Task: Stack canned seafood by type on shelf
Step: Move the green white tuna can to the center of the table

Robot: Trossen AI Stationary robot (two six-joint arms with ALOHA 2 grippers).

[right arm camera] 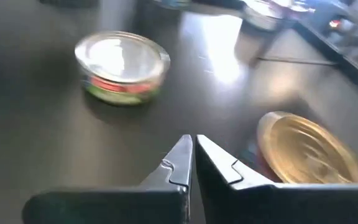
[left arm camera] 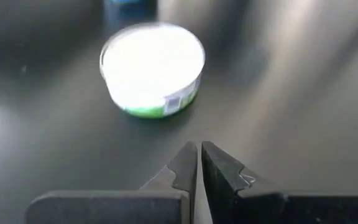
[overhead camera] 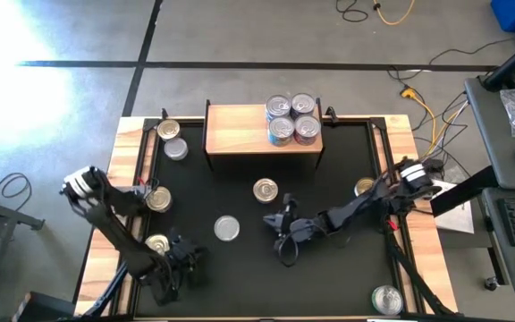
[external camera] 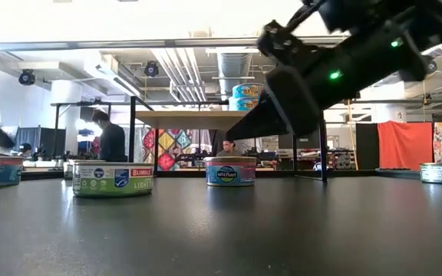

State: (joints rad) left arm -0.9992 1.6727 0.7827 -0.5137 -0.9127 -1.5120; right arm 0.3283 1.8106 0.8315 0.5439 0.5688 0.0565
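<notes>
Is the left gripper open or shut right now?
Shut. In its wrist view the left gripper has its two fingertips pressed together with nothing between them, short of the green-labelled can.

**Tins around the shelf**

The shelf (overhead camera: 240, 131) stands at the table's (overhead camera: 347, 268) far edge. Four stacks of tins (overhead camera: 293, 119) sit clustered on its right end. Two tins (overhead camera: 172, 139) lie left of the shelf. One tin (overhead camera: 265, 190) lies just before the shelf; another (overhead camera: 227, 228) lies farther forward.

green-labelled can (external camera: 113, 179) reads "bumble"; pink-and-blue can (external camera: 231, 172) seems to read "wild planet", barely legible.
</notes>
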